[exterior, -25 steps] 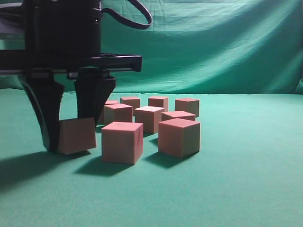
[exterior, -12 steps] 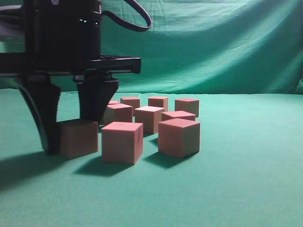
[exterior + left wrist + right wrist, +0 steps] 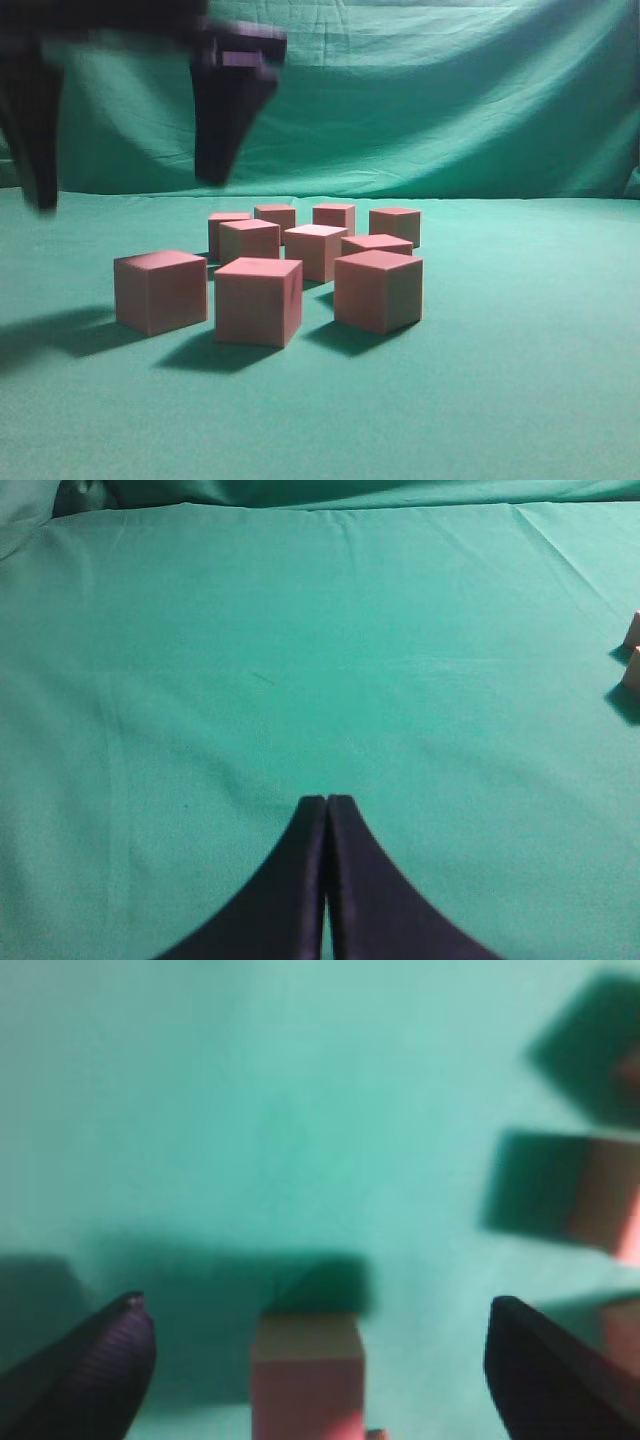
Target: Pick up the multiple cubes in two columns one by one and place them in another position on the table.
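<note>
So, ten salmon-pink cubes [image 3: 300,265] sitting on the teal-green table [image 3: 520,380], bunched up a bit left of centre in the exterior view. Front row of three: one on the far left [image 3: 160,291] standing slightly apart from the rest, one in the middle [image 3: 258,300], one on the right [image 3: 378,290]. Seven more packed behind those, running back toward the draped green backdrop [image 3: 450,100]. All flat on the cloth, none stacked, none tilted, each throwing a shadow down and to the left.

Right gripper [image 3: 130,195] up in the air above that far-left cube, blurry, fingers spread wide with nothing between them and clear of the cube. Dark finger on each side, one [image 3: 225,125] roughly above the gap between the left and middle front cubes, the other at the left frame edge. Same story from the right wrist view: two black fingertips [image 3: 95,1370] far apart at the bottom corners, the loose cube [image 3: 305,1375] on the cloth between and below them, untouched, more cubes blurred at the right edge.

Left gripper [image 3: 327,800] pressed fully together, tips touching, holding nothing, hanging over bare cloth. Just slivers of two cubes [image 3: 632,650] poking in at the right edge of the left wrist view, well apart from it.
</note>
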